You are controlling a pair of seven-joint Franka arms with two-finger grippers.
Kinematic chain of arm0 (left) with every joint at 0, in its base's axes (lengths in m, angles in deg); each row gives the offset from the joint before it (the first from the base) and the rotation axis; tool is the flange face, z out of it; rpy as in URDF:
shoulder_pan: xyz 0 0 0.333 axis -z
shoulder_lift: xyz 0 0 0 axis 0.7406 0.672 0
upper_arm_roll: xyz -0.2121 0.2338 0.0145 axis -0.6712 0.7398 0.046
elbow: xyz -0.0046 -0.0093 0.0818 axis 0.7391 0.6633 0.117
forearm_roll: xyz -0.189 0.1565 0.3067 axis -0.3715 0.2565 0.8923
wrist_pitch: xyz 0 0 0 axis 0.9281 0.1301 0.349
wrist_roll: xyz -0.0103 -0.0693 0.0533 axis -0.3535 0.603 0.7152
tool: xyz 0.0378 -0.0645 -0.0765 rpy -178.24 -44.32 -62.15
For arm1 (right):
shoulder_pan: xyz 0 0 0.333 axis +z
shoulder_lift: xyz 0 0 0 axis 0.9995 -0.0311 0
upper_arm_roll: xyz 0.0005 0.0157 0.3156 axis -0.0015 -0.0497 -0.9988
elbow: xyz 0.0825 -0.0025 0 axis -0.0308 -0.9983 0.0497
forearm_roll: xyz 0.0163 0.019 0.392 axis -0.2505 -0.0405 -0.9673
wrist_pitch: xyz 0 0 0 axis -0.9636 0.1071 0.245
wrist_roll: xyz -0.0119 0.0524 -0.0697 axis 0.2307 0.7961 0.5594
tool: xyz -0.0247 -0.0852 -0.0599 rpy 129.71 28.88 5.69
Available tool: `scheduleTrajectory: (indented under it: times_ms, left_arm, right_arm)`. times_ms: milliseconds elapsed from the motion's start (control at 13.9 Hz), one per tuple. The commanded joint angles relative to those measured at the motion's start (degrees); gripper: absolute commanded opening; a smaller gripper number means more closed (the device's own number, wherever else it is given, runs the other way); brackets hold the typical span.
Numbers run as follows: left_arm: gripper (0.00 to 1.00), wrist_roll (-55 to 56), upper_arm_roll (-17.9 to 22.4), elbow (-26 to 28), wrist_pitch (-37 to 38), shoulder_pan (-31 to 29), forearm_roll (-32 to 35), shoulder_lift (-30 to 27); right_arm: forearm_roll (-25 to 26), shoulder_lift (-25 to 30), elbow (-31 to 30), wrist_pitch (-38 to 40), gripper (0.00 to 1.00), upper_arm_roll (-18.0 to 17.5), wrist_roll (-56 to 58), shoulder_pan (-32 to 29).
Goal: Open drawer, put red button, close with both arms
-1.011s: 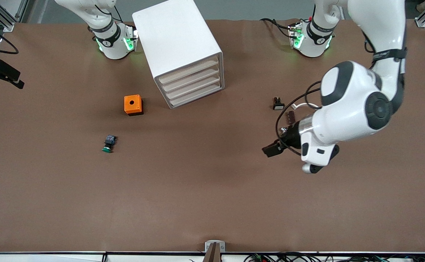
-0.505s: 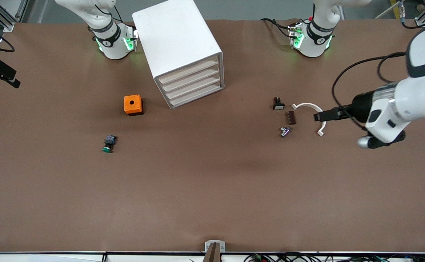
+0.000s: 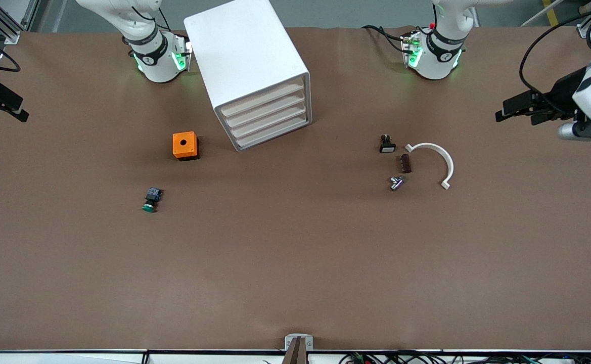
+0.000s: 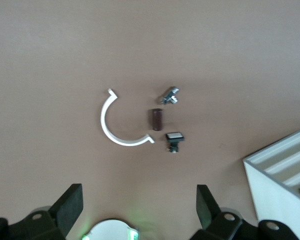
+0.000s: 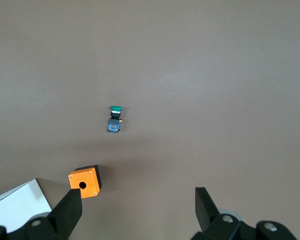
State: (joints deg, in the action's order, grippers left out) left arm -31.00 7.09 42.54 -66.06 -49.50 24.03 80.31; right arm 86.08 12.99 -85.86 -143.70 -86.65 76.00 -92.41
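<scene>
Both pairs of fingers stand wide apart and hold nothing. The left gripper (image 3: 502, 114) hangs over the left arm's end of the table. The right gripper (image 3: 25, 114) hangs at the table's edge at the right arm's end.

The red button shows in no view. All four drawers (image 3: 267, 114) of the cabinet (image 3: 239, 50) sit flush. The button may well lie inside one, but which one I cannot tell.

Risks from here:
- If the button is not stowed after all, the green button (image 3: 150, 199) has the same shape. A grab guided by shape alone would take the wrong one.
- The cabinet stands askew to the table's edges, so an uneven push from the two arms could slide or turn it instead of seating a drawer.

What each view gives:
- Only the front view gives all the drawer fronts and both grippers together.
- The left wrist view shows the white arc (image 4: 115, 132) and three small parts beside it up close. It also shows a corner of the cabinet with a dark speck I cannot identify.
- The right wrist view makes the green cap plain, near the orange box (image 5: 85, 182).
</scene>
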Motion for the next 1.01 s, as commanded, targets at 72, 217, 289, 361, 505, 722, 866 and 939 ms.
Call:
scheduleTrajectory:
  times_ms: [72,217,289,361,505,722,866,939]
  left_arm:
    - [1.00,-1.89,-0.89,8.48,-6.04,-0.13,5.15,-5.96]
    - [1.00,-1.81,-0.89,8.40,-7.88,-0.13,5.42,-5.87]
    - [1.00,-1.63,-0.98,8.05,-8.59,-0.04,6.55,-5.70]
    - [1.00,-0.85,-0.98,7.52,-9.64,0.13,7.61,-5.35]
    - [1.00,-0.49,-0.98,5.25,-10.79,0.13,7.71,-4.12]
    - [1.00,1.00,-0.98,-0.11,-10.62,0.13,7.71,-1.58]
    - [1.00,2.14,-0.98,-2.93,-10.00,0.48,7.80,-0.51]
    - [1.00,3.02,-1.06,-3.72,-10.00,0.75,7.80,-0.08]
  right_arm:
    - [-0.95,0.67,-0.17,0.99,1.00,0.09,-1.02,-0.02]
    - [-0.95,0.58,-0.26,0.99,1.00,0.18,-1.99,-0.02]
    - [-0.95,0.67,-0.26,1.25,1.00,0.09,-2.43,-0.02]
    - [-1.04,0.67,-0.26,1.34,1.00,0.18,-2.78,-0.02]
    - [-1.04,0.58,-0.52,1.34,1.00,0.18,-2.78,-0.03]
    - [-1.56,0.67,-0.52,1.43,1.00,0.18,-2.78,0.06]
    - [-2.01,0.67,-0.52,1.87,1.00,0.18,-2.78,0.06]
    - [-2.01,0.67,-0.52,1.96,1.00,0.18,-2.69,0.06]
